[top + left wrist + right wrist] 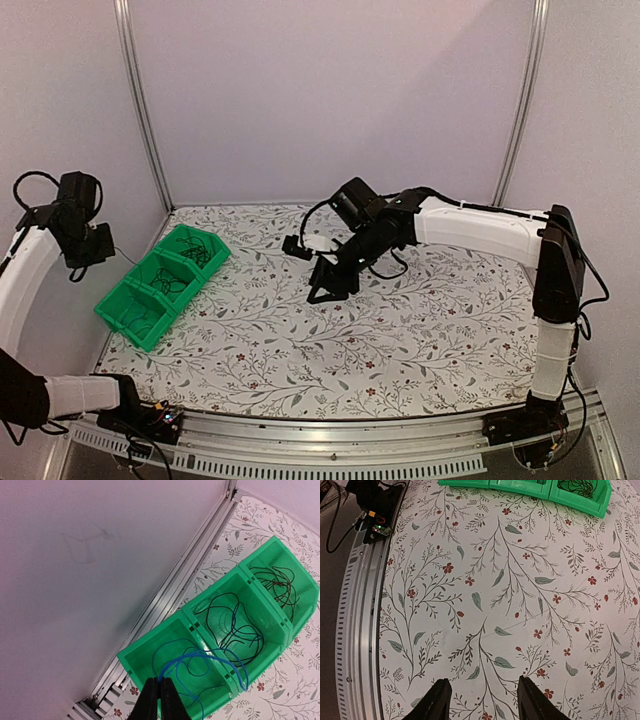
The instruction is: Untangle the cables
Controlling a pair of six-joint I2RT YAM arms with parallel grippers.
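We see the left gripper (160,684) pinched tight, its two fingers pressed together on a loop of the blue cable (200,653). It is raised above the green bin (145,655), which sits at the left side of the table (520,580), close to the side wall. From the pinch the blue cable arcs out over the bin's nearest compartment and reaches the divider next to it. From the left wrist view we cannot be sure whether its far bend lies inside the middle compartment or only crosses the divider's rim.

The middle compartment holds the black cables (235,630), a loose heap of overlapping loops. The far compartment holds the dark cables (280,585), thinner looking and bunched towards its outer wall.

The right gripper (482,681) is half open, with nothing between its fingers. It hangs over the bare flowered cloth near the middle of the table, well apart from the bin. In the right wrist view the bin runs along the top edge, and a small circuit board (377,528) sits by the metal rail at the near edge.
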